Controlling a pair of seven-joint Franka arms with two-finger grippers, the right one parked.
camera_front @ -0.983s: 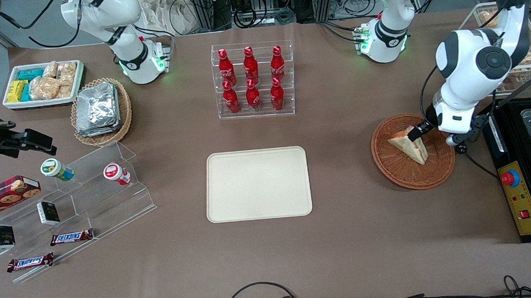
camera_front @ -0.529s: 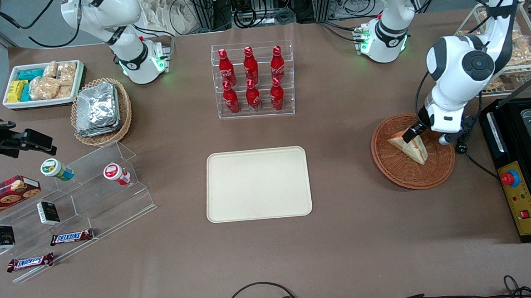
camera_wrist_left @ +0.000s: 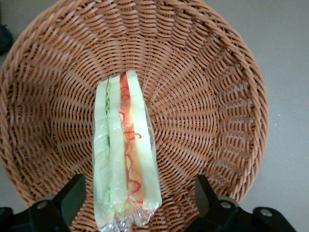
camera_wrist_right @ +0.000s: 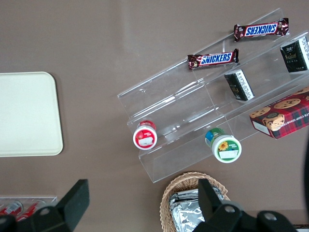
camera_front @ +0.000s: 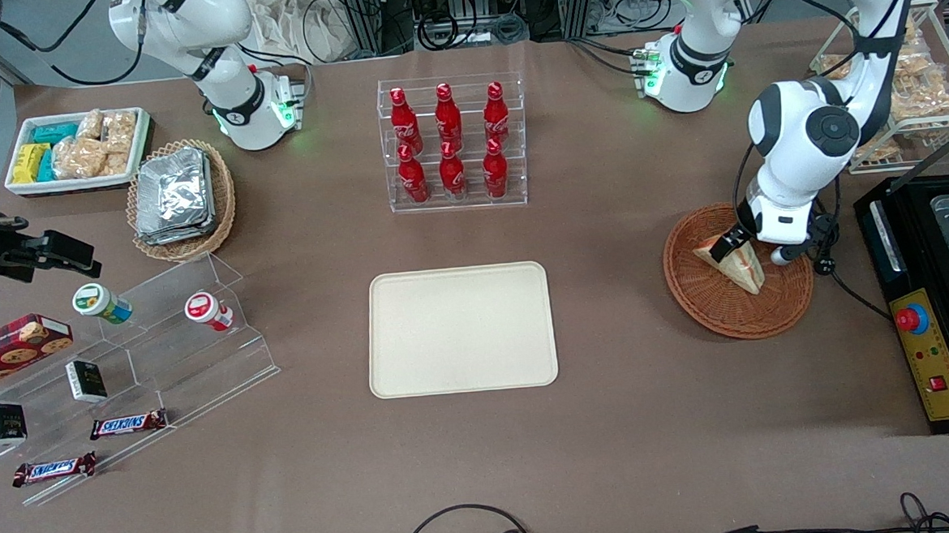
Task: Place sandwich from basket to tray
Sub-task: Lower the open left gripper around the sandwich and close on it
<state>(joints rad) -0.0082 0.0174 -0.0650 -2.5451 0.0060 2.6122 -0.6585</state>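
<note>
The sandwich, a wrapped pale wedge with red, orange and green layers, lies in the round reddish-brown wicker basket toward the working arm's end of the table. My left gripper hangs just above the sandwich's wide end. In the left wrist view the gripper is open, with one black finger on each side of the sandwich and apart from it, over the basket. The cream tray lies bare at the table's middle and also shows in the right wrist view.
A rack of red bottles stands farther from the camera than the tray. A black machine with a red button and a wire rack of snack bags flank the basket. A clear stepped stand is at the parked arm's end.
The left arm has mainly come down, bringing the open gripper closer to the sandwich's wide end. The sandwich has not moved.
</note>
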